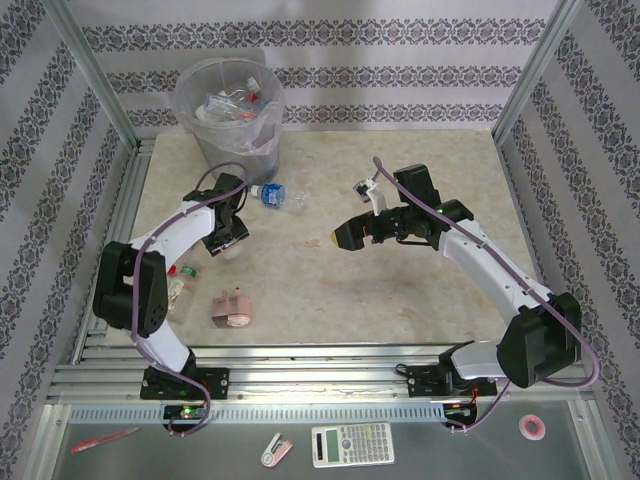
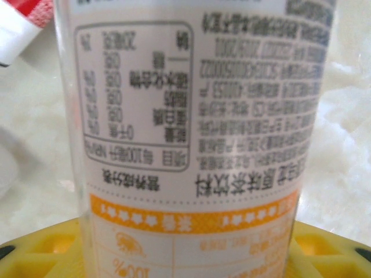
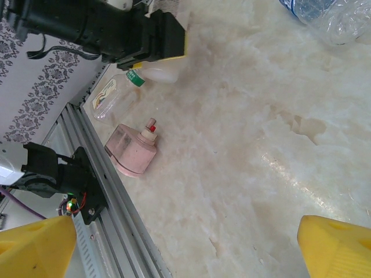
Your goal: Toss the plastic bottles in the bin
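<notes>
Left end effector [image 1: 227,238] grips clear orange-labelled plastic bottle [image 2: 191,116]; translucent grey-white round bin [image 1: 240,140] lies just beyond it. Right end effector [image 3: 185,243] wide, empty, farther off.

Bottles [image 1: 232,103] in bin [image 1: 200,130] — far left

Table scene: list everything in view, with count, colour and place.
bin: one, translucent grey-white, far left corner
bottles in bin: several, clear, count unclear
blue-label bottle: one, clear, lying by the bin's base
orange-label bottle: one, clear, in left gripper
green-cap bottle: one, clear, table's left edge
pink object: one, near left of table
calculator: one, pale green, front shelf
tape roll: one, pink, shelf right
pen: one, red, shelf left
left gripper: closed on orange-label bottle
right gripper: open, empty, mid-table
</notes>
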Controlling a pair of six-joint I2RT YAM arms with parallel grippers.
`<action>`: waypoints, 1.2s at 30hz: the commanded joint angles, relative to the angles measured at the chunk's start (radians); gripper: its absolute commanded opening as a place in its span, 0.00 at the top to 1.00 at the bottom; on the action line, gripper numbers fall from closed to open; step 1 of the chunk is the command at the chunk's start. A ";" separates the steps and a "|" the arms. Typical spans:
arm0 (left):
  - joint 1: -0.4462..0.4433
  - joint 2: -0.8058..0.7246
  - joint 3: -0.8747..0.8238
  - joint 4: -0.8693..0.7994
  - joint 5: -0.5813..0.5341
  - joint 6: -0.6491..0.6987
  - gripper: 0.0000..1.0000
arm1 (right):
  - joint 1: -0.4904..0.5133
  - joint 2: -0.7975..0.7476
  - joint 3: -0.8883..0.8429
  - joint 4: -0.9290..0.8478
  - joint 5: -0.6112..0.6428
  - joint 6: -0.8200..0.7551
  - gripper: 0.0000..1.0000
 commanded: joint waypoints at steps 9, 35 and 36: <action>-0.006 -0.205 -0.073 -0.078 -0.059 0.021 0.54 | 0.006 0.045 0.023 0.018 -0.060 -0.011 0.02; -0.005 -0.549 -0.022 0.032 -0.053 0.159 0.56 | 0.029 0.106 0.099 -0.013 -0.068 -0.020 0.02; -0.005 -0.546 -0.008 0.050 -0.046 0.163 0.55 | 0.030 0.105 0.098 -0.014 -0.066 -0.020 0.02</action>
